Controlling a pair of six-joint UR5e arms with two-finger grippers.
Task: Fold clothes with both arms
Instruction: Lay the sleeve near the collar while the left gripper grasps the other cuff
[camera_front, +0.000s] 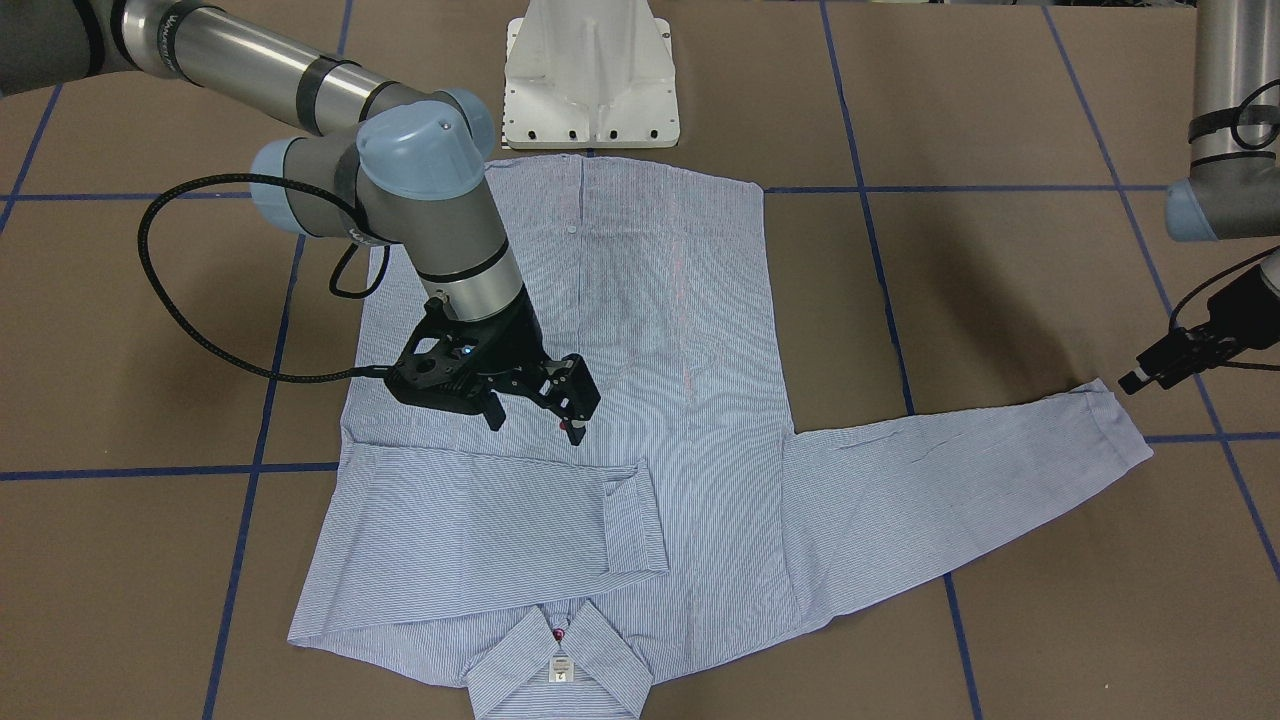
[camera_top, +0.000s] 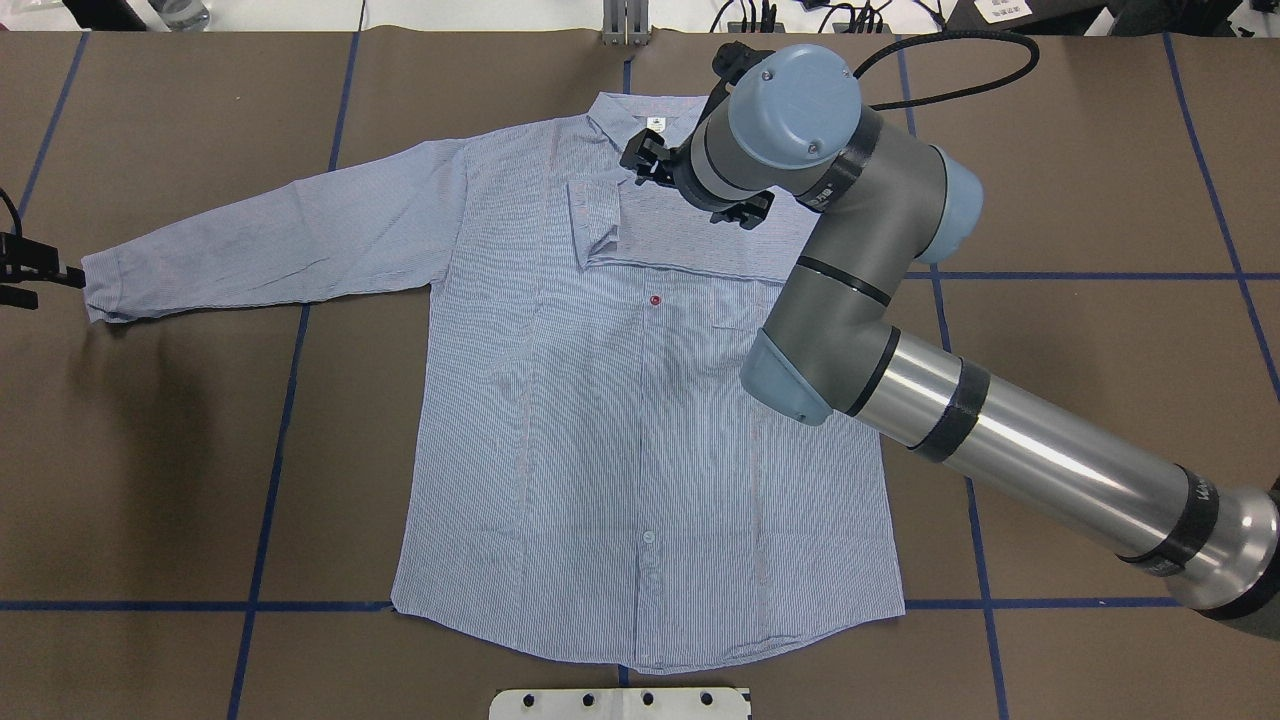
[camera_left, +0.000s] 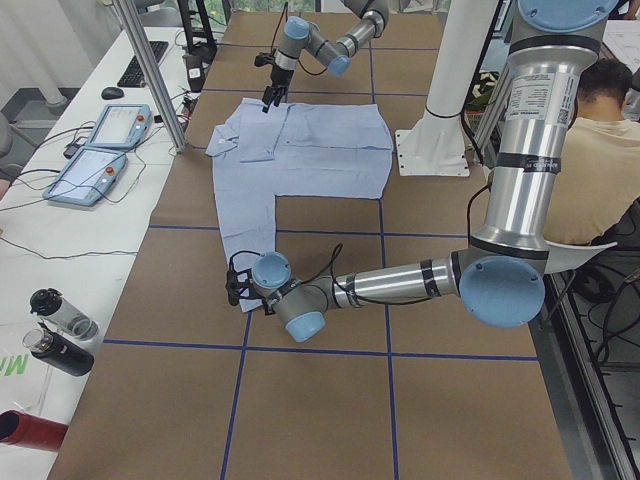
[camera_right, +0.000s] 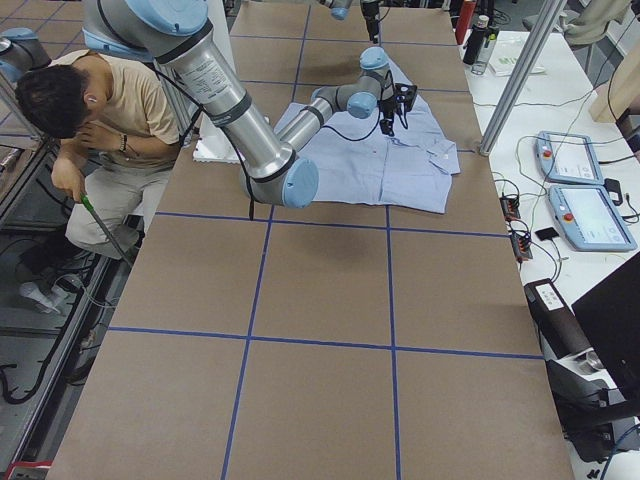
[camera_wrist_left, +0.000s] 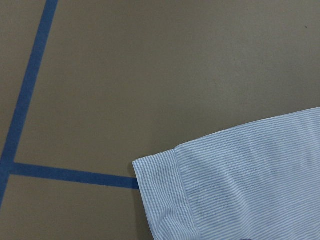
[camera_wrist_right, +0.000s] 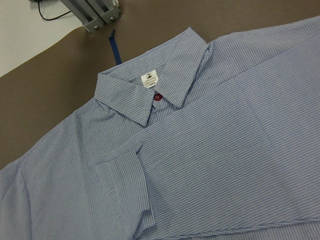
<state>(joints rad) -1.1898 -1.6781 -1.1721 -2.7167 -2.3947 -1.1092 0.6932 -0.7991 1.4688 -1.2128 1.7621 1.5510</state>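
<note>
Striped shirt (camera_top: 600, 420) flat, one sleeve (camera_front: 480, 510) folded across (other outstretched); right end effector (camera_front: 533, 427) released, left end effector (camera_front: 1140, 378) unclear.

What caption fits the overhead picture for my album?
Striped shirt lying flat, one sleeve folded across its chest, right gripper above, left gripper beside the other cuff.

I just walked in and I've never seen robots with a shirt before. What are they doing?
Two robot arms are folding a striped shirt that lies flat on the table. One sleeve is already folded across the chest, and the right gripper hangs open over the shirt close to it, holding nothing. The other sleeve is stretched out to the side. The left gripper is right beside its cuff, which lies flat; whether that gripper is open is hard to tell.
</note>
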